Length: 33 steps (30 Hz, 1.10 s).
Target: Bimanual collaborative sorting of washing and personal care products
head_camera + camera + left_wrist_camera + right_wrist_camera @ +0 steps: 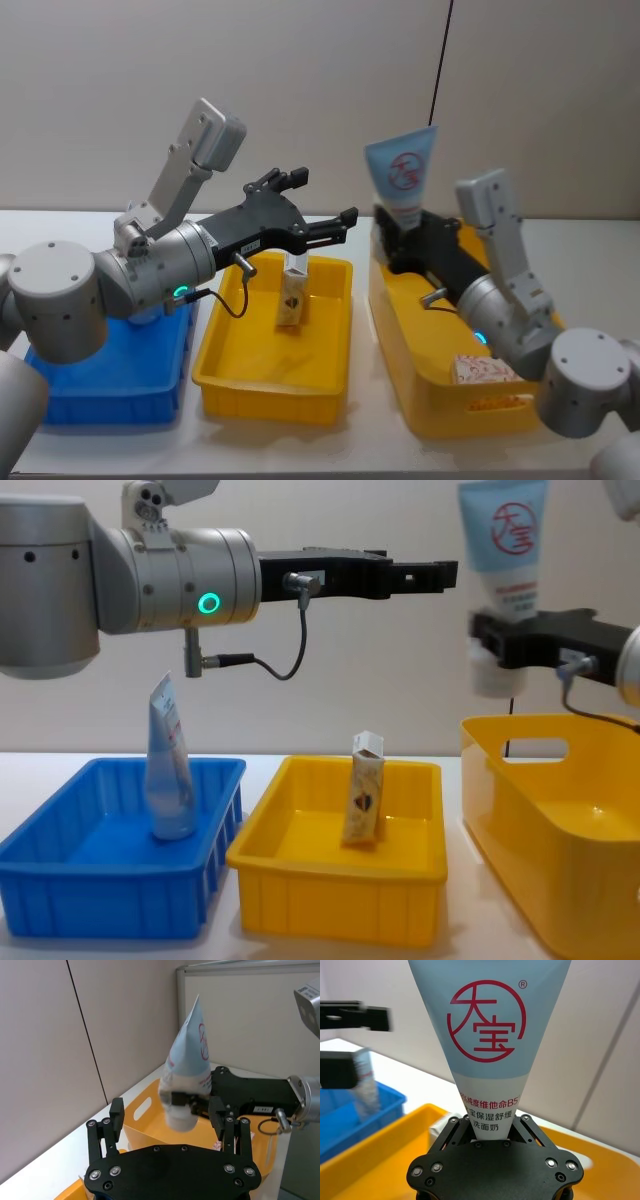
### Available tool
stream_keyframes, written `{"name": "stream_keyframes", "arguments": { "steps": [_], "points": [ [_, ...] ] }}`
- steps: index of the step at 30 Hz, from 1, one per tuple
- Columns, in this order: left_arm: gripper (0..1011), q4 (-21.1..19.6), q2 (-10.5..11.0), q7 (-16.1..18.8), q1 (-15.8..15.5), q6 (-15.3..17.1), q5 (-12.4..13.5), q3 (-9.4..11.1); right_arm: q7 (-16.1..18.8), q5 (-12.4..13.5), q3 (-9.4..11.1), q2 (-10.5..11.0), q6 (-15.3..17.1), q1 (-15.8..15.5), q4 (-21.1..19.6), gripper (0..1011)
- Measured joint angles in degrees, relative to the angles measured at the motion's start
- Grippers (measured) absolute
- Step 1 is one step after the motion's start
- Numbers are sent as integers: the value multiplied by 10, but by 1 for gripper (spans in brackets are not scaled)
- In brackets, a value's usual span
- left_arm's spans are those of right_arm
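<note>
Meanwhile carton (363, 788) upright in middle yellow bin (300, 880), unobstructed.

A blue bin (110, 375) stands on the white table (330, 445) at about 8 o'clock in the head view. Just beside it, near 6 o'clock, there is a shallow yellow tray (270, 385). A deeper yellow bin (425, 400) with a handle slot in its wall stands at about 4 o'clock, a little apart from the tray. In the chest view the blue bin (60, 910) is at 8 o'clock, the tray (330, 905) at 6 o'clock and the deep bin (560, 830) at 4 o'clock. Behind them is a plain beige wall (320, 90), with a thin dark line (440, 60) going up at about 1 o'clock.
</note>
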Motion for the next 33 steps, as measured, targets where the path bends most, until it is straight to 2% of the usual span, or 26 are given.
{"name": "stream_keyframes", "arguments": {
  "steps": [10, 12, 13, 16, 18, 19, 20, 21, 23, 26, 27, 33],
  "points": [
    [1001, 0, 0, 0, 0, 0, 0, 0, -58, -14, 39, 12, 27, -27, -23, 175],
    [1001, 0, 0, 0, 0, 0, 0, 0, -65, -15, 44, 14, 30, -30, -25, 206],
    [1001, 0, 0, 0, 0, 0, 0, 0, -68, -16, 47, 15, 32, -31, -25, 257],
    [1001, 0, 0, 0, 0, 0, 0, 0, -80, -18, 58, 17, 39, -35, -26, 319],
    [1001, 0, 0, 0, 0, 0, 0, 0, -86, -19, 64, 19, 42, -36, -26, 410],
    [1001, 0, 0, 0, 0, 0, 0, 0, -90, -19, 68, 20, 44, -37, -24, 424],
    [1001, 0, 0, 0, 0, 0, 0, 0, -91, -20, 69, 20, 45, -38, -24, 499],
    [1001, 0, 0, 0, 0, 0, 0, 0, -93, -20, 73, 21, 46, -38, -23, 514],
    [1001, 0, 0, 0, 0, 0, 0, 0, -95, -20, 76, 21, 47, -39, -22, 600],
    [1001, 0, 0, 0, 0, 0, 0, 0, -98, -21, 80, 22, 49, -39, -20, 659],
    [1001, 0, 0, 0, 0, 0, 0, 0, -100, -21, 82, 23, 49, -40, -20, 722],
    [1001, 0, 0, 0, 0, 0, 0, 0, -104, -22, 87, 24, 52, -41, -18, 906]
  ]
}}
